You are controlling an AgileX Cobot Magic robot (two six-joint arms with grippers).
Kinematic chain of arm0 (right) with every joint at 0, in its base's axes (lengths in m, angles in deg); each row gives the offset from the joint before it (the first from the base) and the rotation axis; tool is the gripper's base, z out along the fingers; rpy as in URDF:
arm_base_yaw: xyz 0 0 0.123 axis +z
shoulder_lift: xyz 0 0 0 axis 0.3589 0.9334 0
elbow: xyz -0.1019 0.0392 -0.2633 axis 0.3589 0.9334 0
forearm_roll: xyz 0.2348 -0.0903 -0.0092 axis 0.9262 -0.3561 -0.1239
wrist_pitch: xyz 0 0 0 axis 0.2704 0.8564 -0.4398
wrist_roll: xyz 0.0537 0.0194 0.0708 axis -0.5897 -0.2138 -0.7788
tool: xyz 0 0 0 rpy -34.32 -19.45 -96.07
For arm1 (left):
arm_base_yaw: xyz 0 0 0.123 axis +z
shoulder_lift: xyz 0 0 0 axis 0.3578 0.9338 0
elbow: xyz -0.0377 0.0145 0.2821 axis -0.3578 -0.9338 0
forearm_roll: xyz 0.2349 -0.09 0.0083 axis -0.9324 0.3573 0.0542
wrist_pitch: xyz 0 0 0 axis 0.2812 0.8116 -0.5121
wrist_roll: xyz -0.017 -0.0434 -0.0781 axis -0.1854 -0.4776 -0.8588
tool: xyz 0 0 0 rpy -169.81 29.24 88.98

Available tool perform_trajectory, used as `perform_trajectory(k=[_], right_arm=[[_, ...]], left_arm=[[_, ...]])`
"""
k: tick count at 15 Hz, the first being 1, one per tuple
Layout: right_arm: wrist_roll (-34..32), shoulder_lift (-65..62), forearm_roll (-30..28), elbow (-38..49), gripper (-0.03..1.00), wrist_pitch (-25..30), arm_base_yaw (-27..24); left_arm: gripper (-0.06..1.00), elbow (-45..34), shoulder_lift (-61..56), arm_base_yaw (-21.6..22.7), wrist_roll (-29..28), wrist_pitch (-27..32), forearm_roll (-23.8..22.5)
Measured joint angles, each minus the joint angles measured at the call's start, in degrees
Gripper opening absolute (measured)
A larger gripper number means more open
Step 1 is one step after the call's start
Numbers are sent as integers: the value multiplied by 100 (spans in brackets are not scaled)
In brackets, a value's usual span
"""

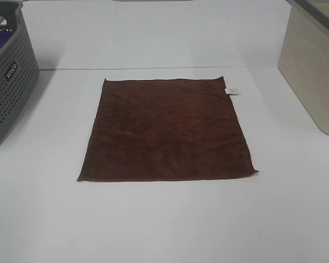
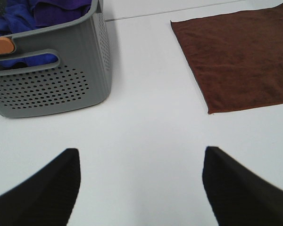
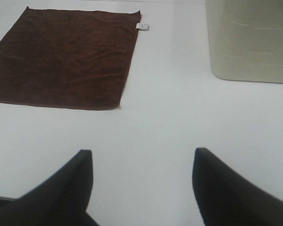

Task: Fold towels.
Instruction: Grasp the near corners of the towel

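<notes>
Near edge of the white worktop (image 1: 164,230): both hands are held back here, above bare surface and outside the overhead view. The left hand (image 2: 140,150) has its two dark fingers spread wide apart and holds nothing. The right hand (image 3: 141,151) is the same, fingers apart and empty.

Middle of the worktop: the dark brown square plush towel (image 1: 167,131) lies flat and fully spread in one layer, its edges roughly parallel to the worktop's edges. Being square, it has no long axis to favour. It lies ahead of each hand and inboard, toward the worktop's centre. Its near-left corner is the closest part to the left hand and its near-right corner to the right hand. Neither arm appears clearly nearer. Judgement: no fold has been made, and each hand would take its own near corner.

Far side: a small white tag (image 1: 232,90) sits at the towel's far-right corner. A grey perforated plastic basket (image 1: 8,82) of blue cloths stands at the far-left edge, and a beige bin (image 1: 312,71) at the far-right, both clear of the towel.
</notes>
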Motion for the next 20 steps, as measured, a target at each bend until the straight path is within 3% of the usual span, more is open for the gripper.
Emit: perform_trajectory(k=[20], right_arm=[[0,0,0,0,59,0,0]], left_arm=[[69,0,0,0,0,0,0]])
